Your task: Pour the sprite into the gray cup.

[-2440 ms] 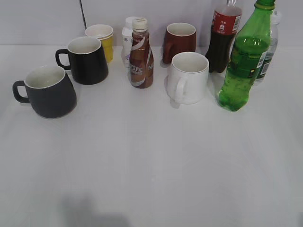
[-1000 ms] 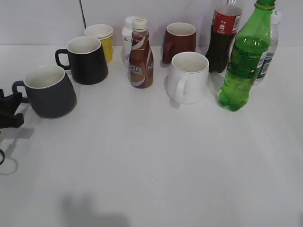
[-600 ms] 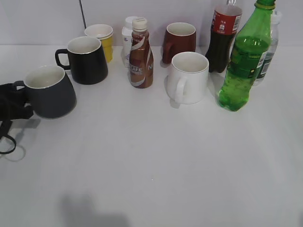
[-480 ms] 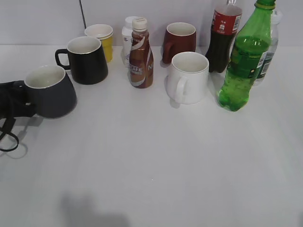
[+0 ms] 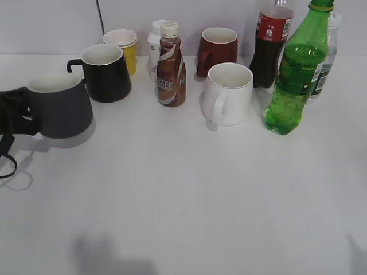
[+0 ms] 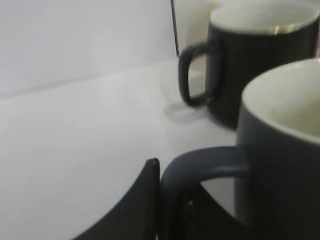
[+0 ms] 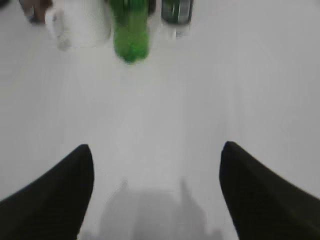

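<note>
The gray cup (image 5: pixel 60 109) is at the far left, raised slightly off the table with a shadow under it. My left gripper (image 5: pixel 20 112) is shut on its loop handle; the left wrist view shows the fingers (image 6: pixel 145 200) pinching the handle of the cup (image 6: pixel 280 165). The sprite (image 5: pixel 295 74), a tall green bottle, stands upright at the back right. My right gripper (image 7: pixel 156 170) is open and empty, well above bare table, with the sprite (image 7: pixel 130 30) far ahead of it. The right gripper does not show in the exterior view.
A black mug (image 5: pixel 106 73) stands just behind the gray cup. A yellow cup (image 5: pixel 123 48), a brown coffee bottle (image 5: pixel 171 66), a brown mug (image 5: pixel 218 50), a white mug (image 5: pixel 228 94) and a cola bottle (image 5: pixel 270 46) line the back. A small clear bottle (image 5: pixel 324 57) stands behind the sprite.
My left gripper came in from the left edge, closed on the gray cup's handle and raised the cup a little. The sprite and the other items have not moved.
</note>
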Robot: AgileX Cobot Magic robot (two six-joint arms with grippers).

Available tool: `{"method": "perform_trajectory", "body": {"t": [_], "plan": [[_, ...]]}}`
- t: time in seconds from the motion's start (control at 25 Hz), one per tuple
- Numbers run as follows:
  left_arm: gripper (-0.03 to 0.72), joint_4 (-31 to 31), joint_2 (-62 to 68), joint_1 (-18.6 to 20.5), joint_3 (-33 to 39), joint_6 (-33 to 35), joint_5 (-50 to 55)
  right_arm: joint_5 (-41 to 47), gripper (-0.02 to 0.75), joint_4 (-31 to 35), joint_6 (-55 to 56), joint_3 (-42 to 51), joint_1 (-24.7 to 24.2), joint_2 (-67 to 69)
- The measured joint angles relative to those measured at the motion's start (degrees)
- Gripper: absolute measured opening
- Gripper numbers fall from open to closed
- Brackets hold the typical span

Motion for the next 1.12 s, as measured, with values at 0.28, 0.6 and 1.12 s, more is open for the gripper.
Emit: {"method": "perform_trajectory", "body": {"t": [0.28, 0.6, 1.12], "plan": [[0.045, 0.41, -8.10, 0.00, 0.92, 0.06, 0.87, -35.16, 0.587, -0.43, -2.24, -0.75, 0.00, 8.63], [0.045, 2.84, -14.85, 0.00, 1.02, 0.06, 7.85, -67.04, 0.587, -0.91, -2.36, 1.88, 0.00, 31.36], [0.044, 3.01, -19.26, 0.00, 1.04, 0.06, 13.48, -98.37, 0.587, -8.73, 13.36, 16.27, 0.25, 60.00]]}}
